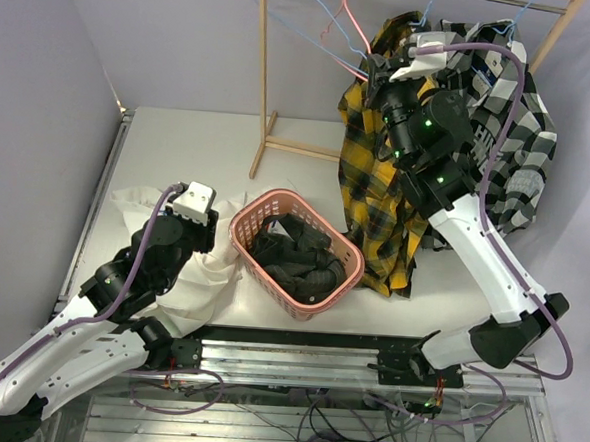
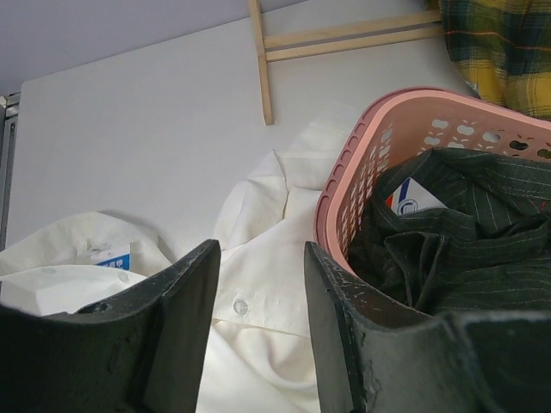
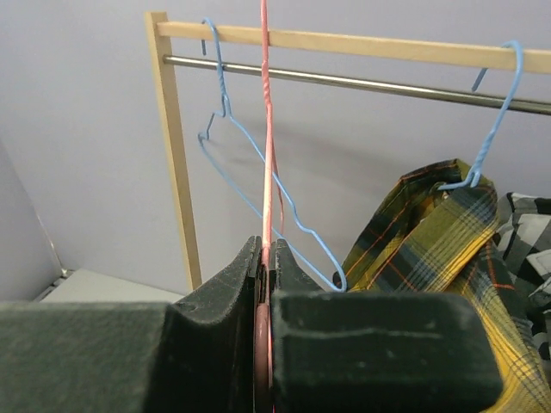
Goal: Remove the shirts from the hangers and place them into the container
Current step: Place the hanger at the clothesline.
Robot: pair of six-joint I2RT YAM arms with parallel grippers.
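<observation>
The pink basket (image 1: 315, 300) stands mid-table with the dark pinstriped shirt (image 1: 293, 253) heaped inside. The white shirt (image 1: 206, 276) lies crumpled on the table against the basket's left side. My left gripper (image 2: 261, 249) hangs open well above that white shirt (image 2: 258, 335), nothing between its fingers. Up at the rack, my right gripper (image 3: 267, 249) is shut on the wire of the bare pink-red hanger (image 3: 266, 129). An empty blue hanger (image 3: 250, 151) hangs behind it. The yellow plaid shirt (image 1: 371, 201) and the checked shirt (image 1: 520, 145) hang on blue hangers (image 3: 495, 112).
The wooden rack's left post (image 1: 265, 89) and its foot (image 1: 299, 148) stand behind the basket. A metal rail (image 1: 297, 356) runs along the table's near edge. Walls close in on the left and at the back.
</observation>
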